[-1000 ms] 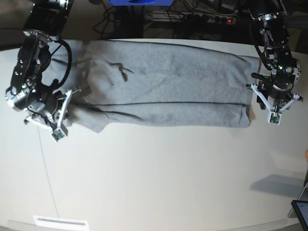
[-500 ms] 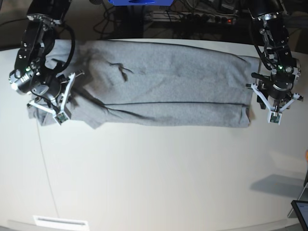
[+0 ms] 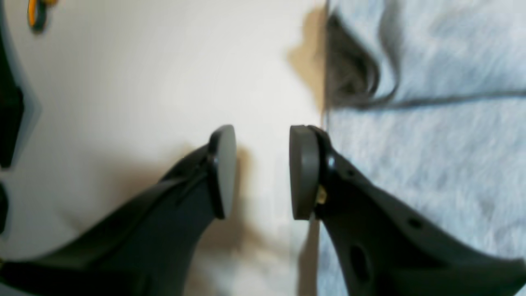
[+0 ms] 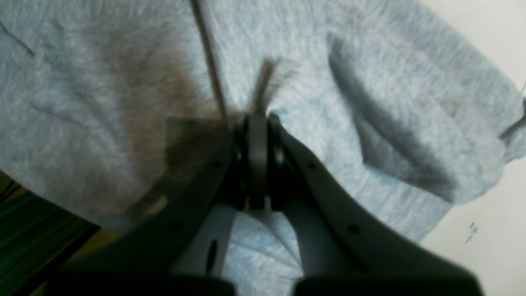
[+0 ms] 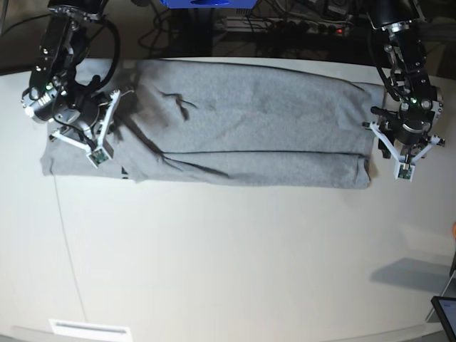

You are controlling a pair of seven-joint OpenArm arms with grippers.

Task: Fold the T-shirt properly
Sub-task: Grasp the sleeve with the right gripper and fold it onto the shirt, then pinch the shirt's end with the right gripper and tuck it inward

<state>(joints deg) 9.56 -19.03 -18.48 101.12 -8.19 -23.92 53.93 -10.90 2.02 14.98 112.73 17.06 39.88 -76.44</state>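
Observation:
The grey T-shirt [image 5: 249,125] lies as a long folded band across the far part of the white table [image 5: 228,263]. In the base view my right gripper [image 5: 89,139] is at the band's left end. The right wrist view shows that gripper [image 4: 257,135] shut on a pinched ridge of the T-shirt [image 4: 370,94]. My left gripper [image 5: 399,151] hovers at the band's right end. In the left wrist view it [image 3: 263,172] stands open over bare table with nothing between the pads. Its right finger [image 3: 304,172] sits at the hem of the T-shirt [image 3: 431,156].
Cables and a power strip [image 5: 313,27] run behind the table's far edge, beside a blue object [image 5: 206,3]. A dark screen corner [image 5: 445,313] shows at the front right. A white label [image 5: 89,329] lies at the front left.
My right gripper has moved toward the far edge, holding the cloth. The T-shirt's left end has been drawn out flatter to the left. The left arm has barely moved.

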